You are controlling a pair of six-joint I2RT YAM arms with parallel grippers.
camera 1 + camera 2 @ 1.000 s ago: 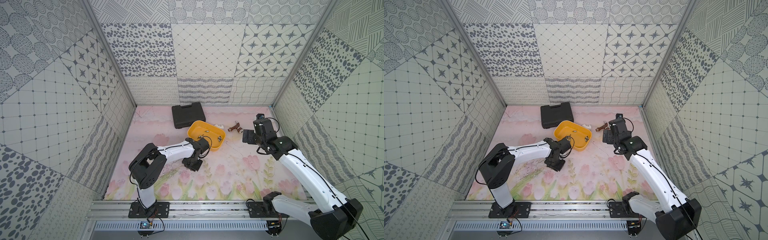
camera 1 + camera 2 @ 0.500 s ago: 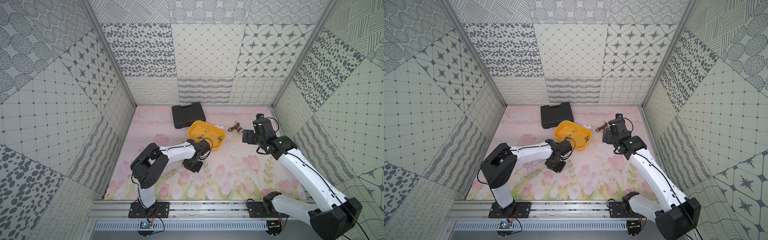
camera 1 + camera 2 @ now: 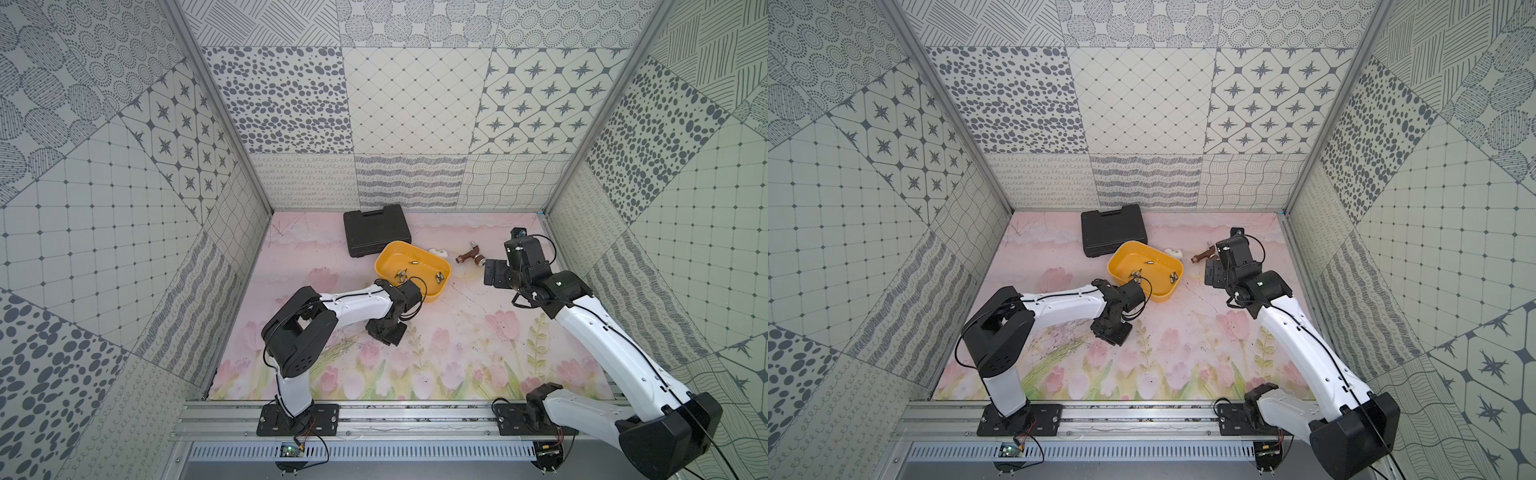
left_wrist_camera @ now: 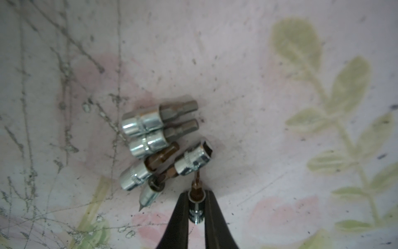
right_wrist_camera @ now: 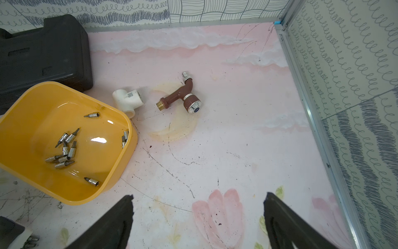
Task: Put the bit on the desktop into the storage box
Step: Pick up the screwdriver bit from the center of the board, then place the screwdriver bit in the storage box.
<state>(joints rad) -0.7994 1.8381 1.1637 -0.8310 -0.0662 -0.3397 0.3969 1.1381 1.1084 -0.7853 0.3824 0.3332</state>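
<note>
Pinching a bit (image 4: 195, 207), left fingers (image 4: 179, 215) show only in wrist view.

Top views: high above the near edge, tilted down toward the far wall; both cover the same whole tabletop (image 3: 457, 353).
Left wrist view: very near, straight down on loose bits (image 4: 142, 125), a bit (image 4: 196, 204) between its jaws.
Right wrist view: low over the tabletop, slanting toward the far right corner.
Shared: storage box (image 5: 43, 101) and black case (image 5: 43, 54), right wrist and top views.
</note>
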